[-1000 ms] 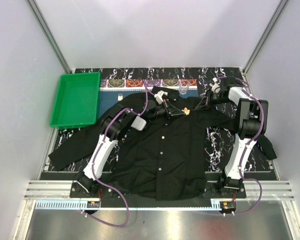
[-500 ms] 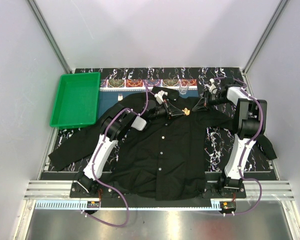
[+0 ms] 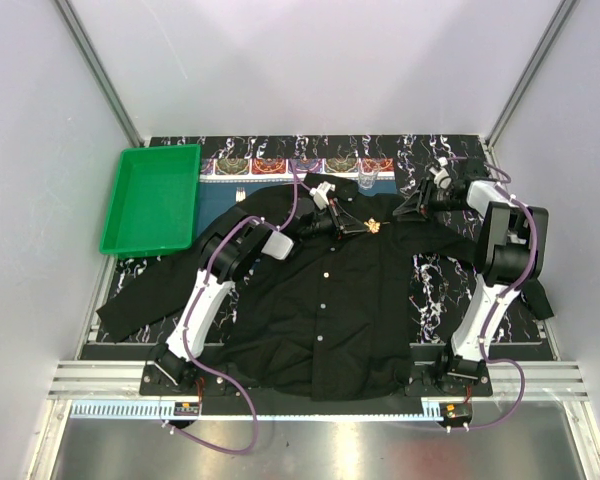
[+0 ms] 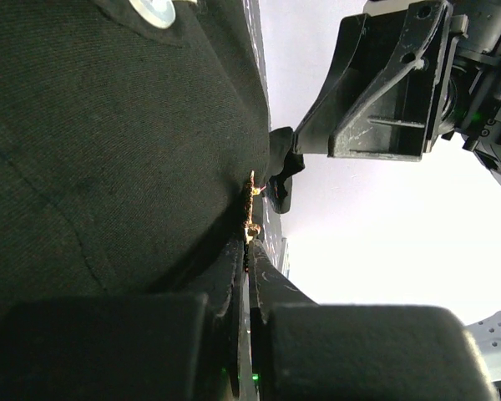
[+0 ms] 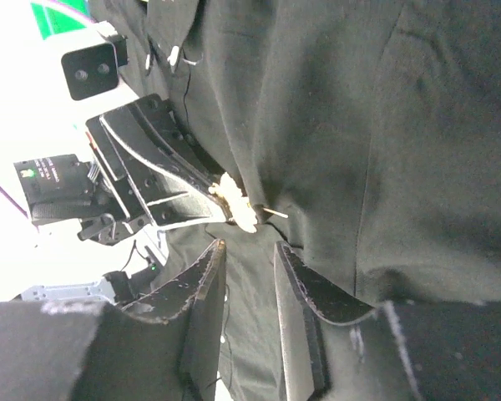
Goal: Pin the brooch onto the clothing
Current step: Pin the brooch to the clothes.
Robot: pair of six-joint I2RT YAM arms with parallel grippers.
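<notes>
The black shirt (image 3: 330, 300) lies spread flat on the table. The tiny golden brooch (image 3: 375, 227) sits on its upper chest, right of the button line. My left gripper (image 3: 359, 229) lies low on the cloth and is shut on the brooch's edge. In the left wrist view the brooch (image 4: 250, 205) stands at the closed fingertips (image 4: 247, 244) against the shirt (image 4: 108, 125). My right gripper (image 3: 401, 212) is open and empty, just right of the brooch. In the right wrist view the brooch (image 5: 235, 205), its pin sticking out, lies just beyond the open gripper (image 5: 248, 248).
A green tray (image 3: 150, 200) stands at the back left. A small clear glass (image 3: 367, 181) stands behind the collar on the patterned placemat (image 3: 280, 165). The shirt's sleeves reach out to both sides of the table.
My right arm drew back a little to the right, away from the brooch, jaws now open. The left gripper and the brooch have stayed in place.
</notes>
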